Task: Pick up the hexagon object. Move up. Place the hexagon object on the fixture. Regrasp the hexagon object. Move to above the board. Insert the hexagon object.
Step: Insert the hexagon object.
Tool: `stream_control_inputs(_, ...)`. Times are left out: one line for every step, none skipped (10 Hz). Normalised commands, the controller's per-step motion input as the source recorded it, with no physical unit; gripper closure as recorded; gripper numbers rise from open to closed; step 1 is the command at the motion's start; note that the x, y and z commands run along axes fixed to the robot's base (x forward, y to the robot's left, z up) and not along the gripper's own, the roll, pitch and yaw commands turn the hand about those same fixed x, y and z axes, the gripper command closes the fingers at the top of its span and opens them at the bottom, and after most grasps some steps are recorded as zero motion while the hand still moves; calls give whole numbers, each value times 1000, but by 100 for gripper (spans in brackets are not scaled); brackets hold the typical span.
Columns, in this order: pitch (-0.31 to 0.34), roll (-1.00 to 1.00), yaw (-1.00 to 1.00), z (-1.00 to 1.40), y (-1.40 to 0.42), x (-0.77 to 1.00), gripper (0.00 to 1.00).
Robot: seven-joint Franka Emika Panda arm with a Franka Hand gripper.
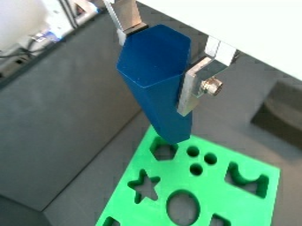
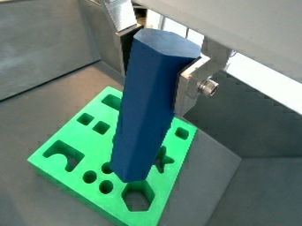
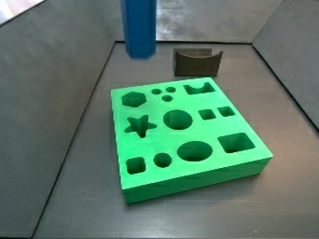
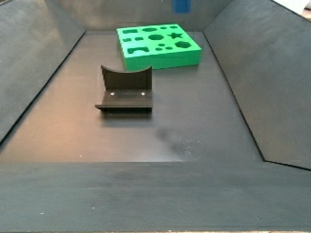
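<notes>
The hexagon object, a long blue bar, hangs upright with my gripper shut on its upper part. Silver fingers press two of its opposite flats. In both wrist views its lower end hovers over the green board close to the hexagonal cut-out. In a side view the bar hangs above the far left corner of the board, and the gripper is cut off above the frame. The fixture, a dark notched block, stands bare behind the board.
Grey sloping walls enclose the dark floor. From the opposite side view the fixture stands nearer than the board, with open floor in front. Other cut-outs include a star and an oval.
</notes>
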Motion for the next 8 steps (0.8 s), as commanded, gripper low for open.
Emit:
stream_control_inputs(-83, -129, -503, -769, 0, 57, 100)
stream_control_inputs(-90, -193, -351, -694, 0, 0, 100)
stream_control_inputs(0, 11, 0, 0, 0, 0, 100)
stream_control_inputs(17, 46, 0, 0, 0, 0, 100)
stream_control_inputs(39, 20, 206, -183, 0, -291, 100)
stream_control_inputs(53, 0, 454, -194, 0, -183, 100)
stream_control_inputs(4, -133, 440, -263, -29, -163, 100)
stream_control_inputs(49, -213, 274, -309, -37, -94, 100)
